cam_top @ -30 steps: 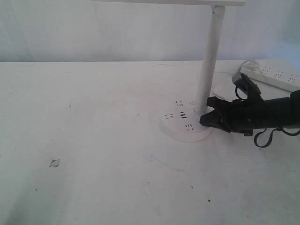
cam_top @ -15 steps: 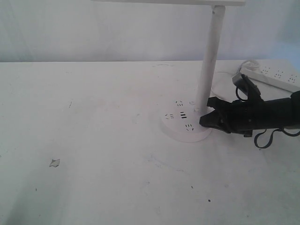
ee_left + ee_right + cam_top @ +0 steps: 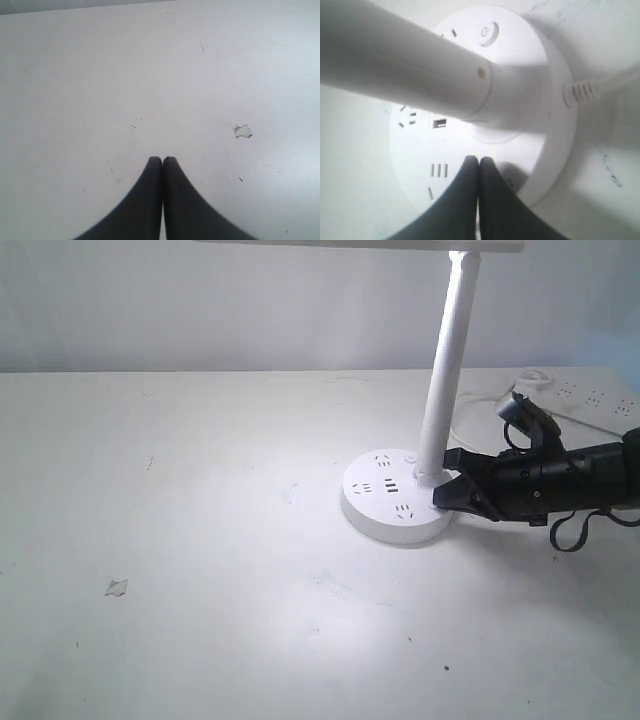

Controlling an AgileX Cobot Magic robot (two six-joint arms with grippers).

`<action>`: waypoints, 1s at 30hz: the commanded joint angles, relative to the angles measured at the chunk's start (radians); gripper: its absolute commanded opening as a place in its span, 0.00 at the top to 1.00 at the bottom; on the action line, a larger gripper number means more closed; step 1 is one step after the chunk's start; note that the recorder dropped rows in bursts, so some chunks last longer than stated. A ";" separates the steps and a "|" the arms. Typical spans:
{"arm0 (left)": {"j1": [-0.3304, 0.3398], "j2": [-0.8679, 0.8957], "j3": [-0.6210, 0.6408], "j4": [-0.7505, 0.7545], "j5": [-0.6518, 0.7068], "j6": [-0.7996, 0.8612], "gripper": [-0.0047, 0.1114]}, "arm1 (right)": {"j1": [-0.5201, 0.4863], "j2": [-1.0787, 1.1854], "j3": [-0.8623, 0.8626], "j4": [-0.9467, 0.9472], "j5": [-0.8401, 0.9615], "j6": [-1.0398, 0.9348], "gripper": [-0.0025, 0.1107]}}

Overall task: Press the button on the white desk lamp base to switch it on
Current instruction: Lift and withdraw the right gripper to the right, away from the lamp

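Both pairs of jaws are pressed shut with nothing between them. On the right, the right gripper (image 3: 440,498) reaches in low from the side, and its closed tips sit over the top face of the white desk lamp base (image 3: 372,522), just beside the foot of the white pole (image 3: 445,370). Whether the tips touch the plastic cannot be told. The wrist camera on that arm shows the dark fingertips (image 3: 470,172) above the disc between a socket group and the pole's collar, while the button (image 3: 489,31), a small ringed circle with a power mark, lies on the other side of the pole, apart from the tips. From the exterior camera the button (image 3: 409,457) sits on the back part of the disc, close to the pole. A white cord (image 3: 600,85) leaves the side of the base. The table (image 3: 200,490) around the base is brightly lit under the lamp head (image 3: 360,244). A power strip (image 3: 580,395) lies behind the right arm. The left gripper (image 3: 162,160) hangs over bare table, near a small torn scrap (image 3: 243,131).
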 commanded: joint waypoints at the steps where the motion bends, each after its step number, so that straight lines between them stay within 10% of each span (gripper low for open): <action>1: -0.008 -0.003 0.002 0.000 -0.003 0.000 0.96 | -0.010 -0.009 0.002 0.012 0.030 -0.012 0.98; 17: -0.008 -0.003 0.002 0.000 -0.003 0.000 0.96 | -0.014 -0.274 0.034 -0.213 0.003 0.159 0.98; 30: -0.008 -0.003 0.002 0.000 -0.003 0.000 0.96 | -0.012 -1.031 0.398 -0.411 -0.024 0.357 0.98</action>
